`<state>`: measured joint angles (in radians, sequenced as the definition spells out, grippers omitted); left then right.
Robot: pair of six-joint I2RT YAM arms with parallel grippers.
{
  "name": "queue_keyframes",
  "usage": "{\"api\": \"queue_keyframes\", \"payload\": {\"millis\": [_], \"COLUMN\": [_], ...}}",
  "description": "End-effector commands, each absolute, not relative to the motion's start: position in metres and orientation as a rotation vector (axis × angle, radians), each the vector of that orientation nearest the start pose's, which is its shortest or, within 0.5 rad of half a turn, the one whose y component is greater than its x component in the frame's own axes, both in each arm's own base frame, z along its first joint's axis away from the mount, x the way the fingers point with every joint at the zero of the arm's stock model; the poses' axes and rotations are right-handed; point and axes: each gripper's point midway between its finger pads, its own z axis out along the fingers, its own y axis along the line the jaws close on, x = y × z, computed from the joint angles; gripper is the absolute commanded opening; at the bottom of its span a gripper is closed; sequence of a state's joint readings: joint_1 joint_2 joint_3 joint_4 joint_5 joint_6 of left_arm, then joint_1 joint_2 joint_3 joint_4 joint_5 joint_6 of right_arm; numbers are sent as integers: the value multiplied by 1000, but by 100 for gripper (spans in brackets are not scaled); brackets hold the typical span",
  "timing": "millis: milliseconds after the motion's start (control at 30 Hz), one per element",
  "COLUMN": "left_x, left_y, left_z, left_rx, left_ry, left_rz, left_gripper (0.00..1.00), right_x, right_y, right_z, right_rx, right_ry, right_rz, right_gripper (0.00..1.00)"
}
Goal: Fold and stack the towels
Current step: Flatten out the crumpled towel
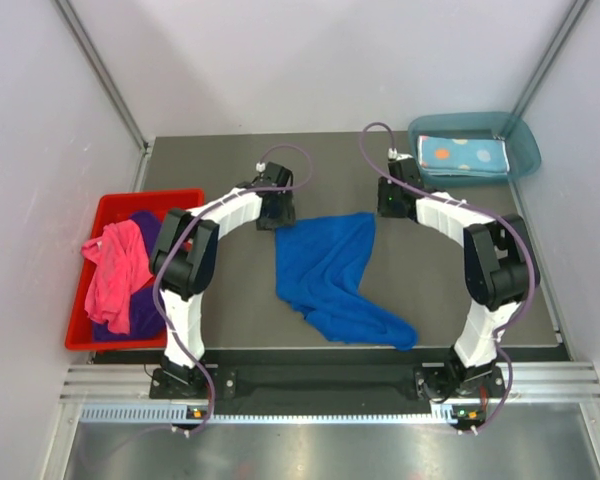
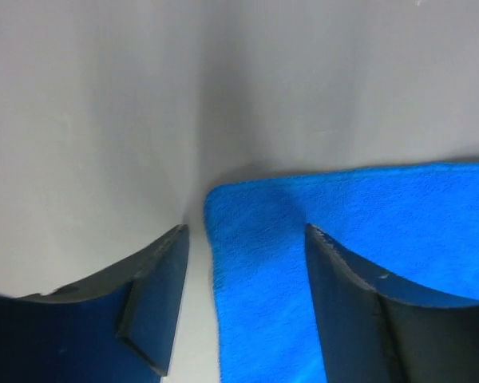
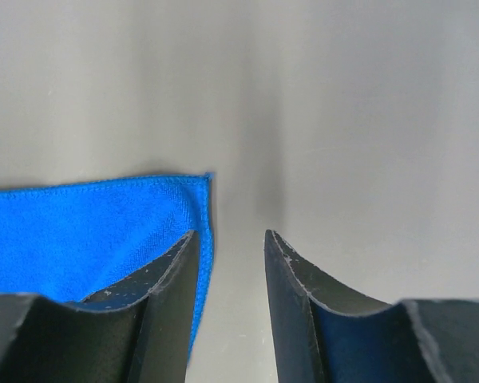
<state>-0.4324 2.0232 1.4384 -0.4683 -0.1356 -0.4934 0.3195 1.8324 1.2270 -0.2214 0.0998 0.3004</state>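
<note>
Your left gripper (image 2: 246,235) and right gripper (image 3: 231,237) both stand parted, gripping nothing, at the upper corners of the blue towel (image 1: 335,275), centre frame.

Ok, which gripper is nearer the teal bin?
Right. The right gripper is just near-left of the teal bin, at the blue towel's far right corner; the left gripper is at the towel's far left corner, farther away.

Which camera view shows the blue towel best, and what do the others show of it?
The top external view: the whole blue towel shows there, its far edge spread flat and its near part rumpled. Each wrist view shows only one flat corner of it.
</note>
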Motion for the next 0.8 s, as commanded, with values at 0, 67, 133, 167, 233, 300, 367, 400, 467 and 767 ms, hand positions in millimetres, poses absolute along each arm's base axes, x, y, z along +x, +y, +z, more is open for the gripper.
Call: {"api": "queue_keyframes", "payload": {"millis": [0,67,133,167,233,300,367,400,467,767], "left_x": [438,435,433,431,431,430,431,435,439,449], "left_y": [-200,-198,-190,-186,-179,-171,-161,-158,-154,-163], "left_z": [28,22,19,16,13,13,17,21,23,31], "left_rx": [-85,-105,-139,-149,-162,-174,-176,-185,-183,-145], "left_ry": [2598,2618,2614,2623,2621,2619,2607,2598,2593,2591], "left_rz": [-194,-174,-127,-102,-44,11,68,89,109,59], "left_gripper": [62,52,33,27,19,10,6,6,4,16], "right_x": [448,448,448,448,449,450,455,456,459,472], "right_y": [149,151,157,159,164,169,175,177,192,209], "right_z": [95,94,95,94,90,87,88,81,84,56], "right_rx": [39,36,21,23,11,1,-7,-16,-57,-117], "right_ry": [2320,2322,2323,2326,2334,2342,2339,2352,2355,2415], "right_rz": [260,277,315,322,326,328,334,330,375,258], "right_gripper": [39,39,38,39,38,39,39,39,39,42]}}
